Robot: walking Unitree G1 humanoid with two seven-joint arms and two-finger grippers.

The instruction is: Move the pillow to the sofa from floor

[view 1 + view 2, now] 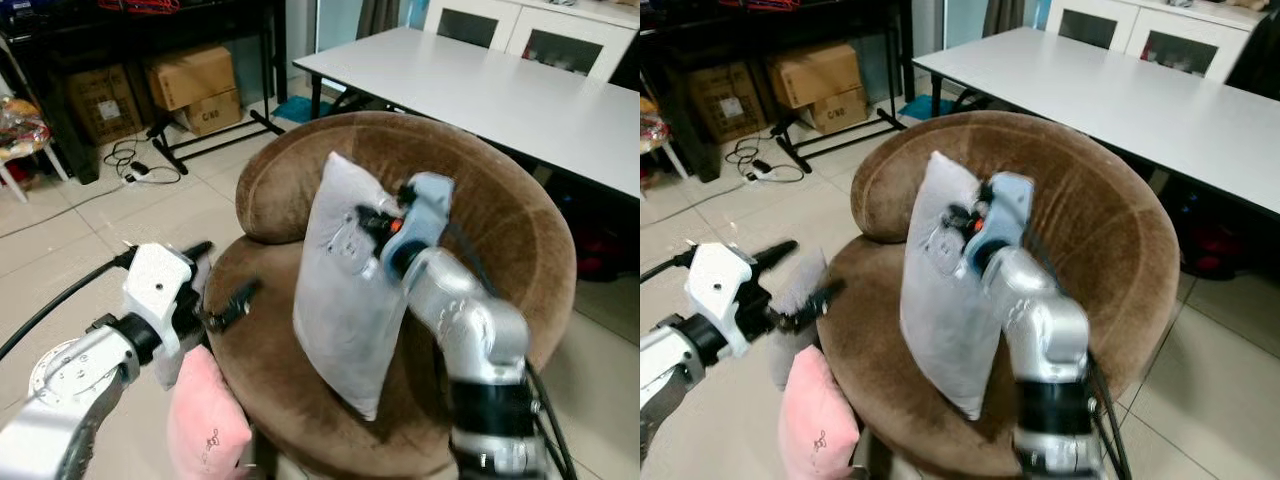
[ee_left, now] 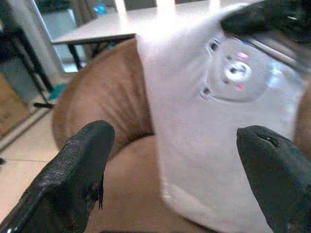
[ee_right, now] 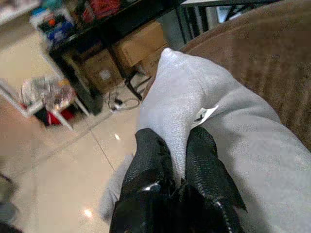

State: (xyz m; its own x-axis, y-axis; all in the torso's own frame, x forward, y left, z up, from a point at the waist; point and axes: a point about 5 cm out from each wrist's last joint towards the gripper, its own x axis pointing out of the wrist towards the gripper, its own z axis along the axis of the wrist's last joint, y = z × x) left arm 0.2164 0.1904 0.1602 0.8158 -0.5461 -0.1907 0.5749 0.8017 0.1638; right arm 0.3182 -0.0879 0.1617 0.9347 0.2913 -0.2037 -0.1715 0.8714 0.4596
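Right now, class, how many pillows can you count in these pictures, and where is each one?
2. A grey pillow stands on the brown sofa, pinched by the right claw. A pink pillow sits low beside the sofa's front, under the open left claw. Others may be hidden.

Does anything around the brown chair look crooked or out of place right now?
The grey pillow stands on one corner on the brown chair, pinched by the right hand. A pink pillow sits low by the chair's front, beside the open left hand.

Head pair downward; wrists close-in.
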